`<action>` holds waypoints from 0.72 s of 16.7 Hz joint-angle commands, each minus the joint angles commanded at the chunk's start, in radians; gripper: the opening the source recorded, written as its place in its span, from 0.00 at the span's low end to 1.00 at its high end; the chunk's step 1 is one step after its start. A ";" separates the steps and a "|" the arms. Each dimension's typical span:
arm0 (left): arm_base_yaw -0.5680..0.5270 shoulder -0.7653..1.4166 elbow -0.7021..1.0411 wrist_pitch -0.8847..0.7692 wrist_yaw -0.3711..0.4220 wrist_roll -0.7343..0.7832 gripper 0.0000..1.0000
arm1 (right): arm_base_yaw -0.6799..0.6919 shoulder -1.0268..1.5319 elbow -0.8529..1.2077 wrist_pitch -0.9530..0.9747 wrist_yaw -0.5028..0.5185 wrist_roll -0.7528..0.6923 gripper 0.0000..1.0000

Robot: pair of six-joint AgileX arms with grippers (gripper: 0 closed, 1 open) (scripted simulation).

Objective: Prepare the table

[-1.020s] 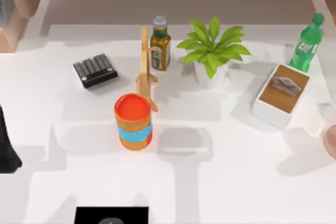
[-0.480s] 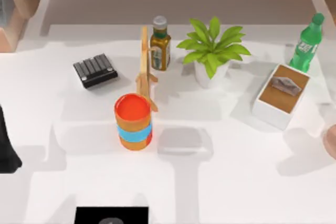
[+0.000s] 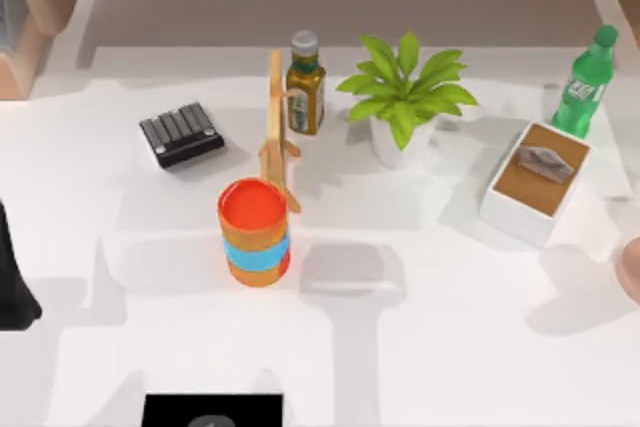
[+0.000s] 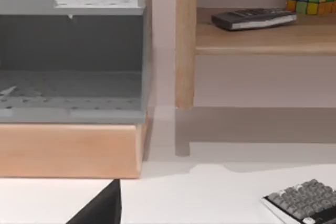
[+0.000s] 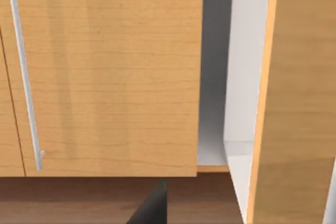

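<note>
Table [image 3: 450, 347] spans the top view, carrying an orange cup [image 3: 255, 232] beside a wooden stand [image 3: 277, 137] (touching or not, unclear). Left arm [image 3: 12, 277] parked at left edge, right arm [image 3: 630, 267] out of the top view; finger state undeterminable.

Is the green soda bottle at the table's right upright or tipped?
Upright. In the top view the green soda bottle stands on its base on the table, cap uppermost, behind the white tissue box.

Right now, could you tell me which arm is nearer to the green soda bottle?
Right. The green soda bottle stands at the table's right, on the right arm's side; the left arm is parked at the far left edge.
</note>
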 joint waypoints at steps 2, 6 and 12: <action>0.000 0.000 0.000 0.000 0.000 0.000 1.00 | 0.000 0.000 0.000 0.000 0.000 0.000 0.40; 0.000 0.000 0.000 0.000 0.000 0.000 1.00 | 0.000 0.000 0.000 0.000 0.000 0.000 0.10; 0.000 0.000 0.000 0.000 0.000 0.000 1.00 | 0.000 0.000 0.000 0.000 0.000 0.000 0.00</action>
